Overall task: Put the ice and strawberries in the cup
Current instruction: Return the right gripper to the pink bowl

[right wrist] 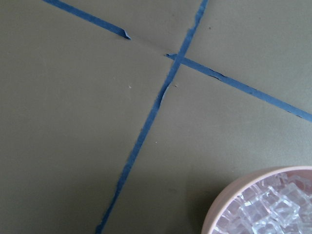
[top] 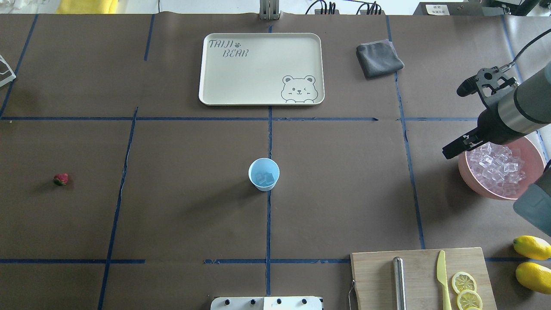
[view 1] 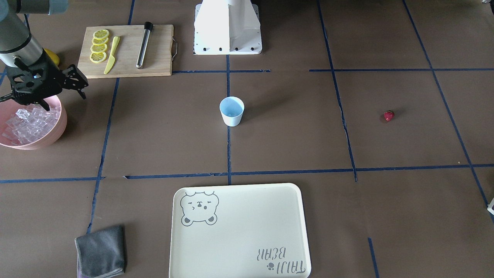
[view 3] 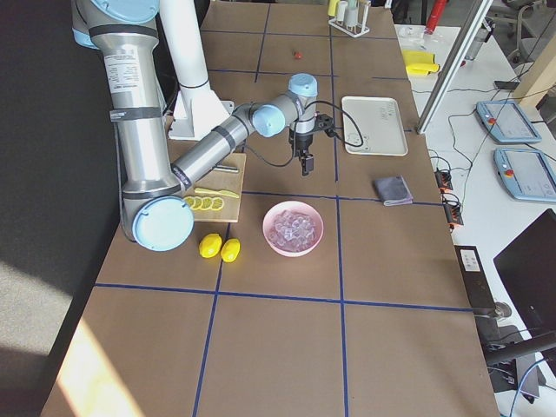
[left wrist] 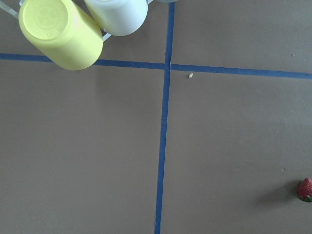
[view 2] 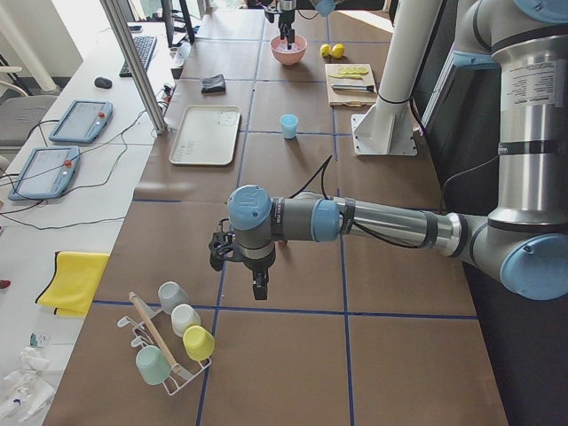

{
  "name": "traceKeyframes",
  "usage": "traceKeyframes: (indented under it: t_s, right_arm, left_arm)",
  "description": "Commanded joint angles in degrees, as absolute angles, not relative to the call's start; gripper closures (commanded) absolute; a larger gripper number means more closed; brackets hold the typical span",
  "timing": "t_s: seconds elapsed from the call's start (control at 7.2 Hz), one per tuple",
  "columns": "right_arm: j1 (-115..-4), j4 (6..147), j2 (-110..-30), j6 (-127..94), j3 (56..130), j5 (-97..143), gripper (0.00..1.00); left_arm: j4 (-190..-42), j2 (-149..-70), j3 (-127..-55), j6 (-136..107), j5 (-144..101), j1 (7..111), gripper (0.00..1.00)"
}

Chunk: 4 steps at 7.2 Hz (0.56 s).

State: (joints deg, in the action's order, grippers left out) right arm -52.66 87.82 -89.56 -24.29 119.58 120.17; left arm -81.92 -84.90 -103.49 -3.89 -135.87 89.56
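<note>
The right gripper, open, hovers by the pink bowl; slick ice could slip from a weak pinch short of the cup.

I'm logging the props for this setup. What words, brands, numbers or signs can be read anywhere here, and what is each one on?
"TAIJI BEAR": printed with a small paw mark on the cream tray, which also carries a bear drawing; it reads upside down in the front-facing view.
The white label on equipment beyond the table's far edge: too small to read.
The tablet screens beside the table: too small to read.
The labels on the robot arms: too small to read.
</note>
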Motion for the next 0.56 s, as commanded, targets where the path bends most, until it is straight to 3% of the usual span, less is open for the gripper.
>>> traceKeyframes:
  t_s: [0.0,0.42]
  right_arm:
    - [-54.57,79.56,-96.67,-22.78,117.61,120.32,0.01]
    - [-57.21,79.54,-97.82,-19.60,114.09,120.85,0.01]
  left_arm:
    - [-81.91,-84.90,-103.54,-3.87,-135.79,89.56,0.00]
    - [-81.91,-84.90,-103.62,-3.95,-135.88,89.56,0.00]
